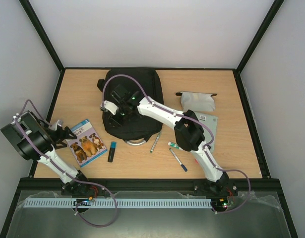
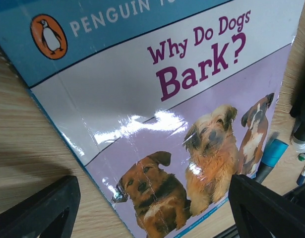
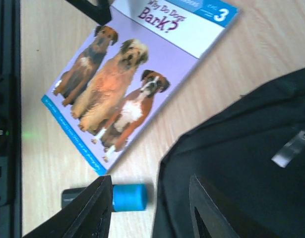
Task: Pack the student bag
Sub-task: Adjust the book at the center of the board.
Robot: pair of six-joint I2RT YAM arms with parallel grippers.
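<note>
Two black fingers of the left gripper are filling the bottom corners of its wrist view. They are standing wide apart, gripping nothing and hovering over the book, a Penguin reader titled "Why Do Dogs Bark?".

Over at the right gripper, the jaws are standing partly apart, one finger above the highlighter and the other above the edge of the student bag. Nothing is visibly pinched between them, and whether they are touching the fabric I cannot tell.

One student bag is lying flat on the table, mid-width and towards the far edge. It is a large backpack of soft black fabric, with a grey loop handle sticking out at its near end and a pale zip tab on its front.

One book is lying to the left of the bag's near end. One blue-capped highlighter is lying between that book and the bag, just beside the bag's edge.

Three writing tools are lying off the bag's near right corner:
- a silver pen
- a green-capped marker
- a blue-capped pen

One whitish pouch is sitting to the right of the bag, and one flat grey item, too unclear to name, is lying just nearer than the pouch.
</note>
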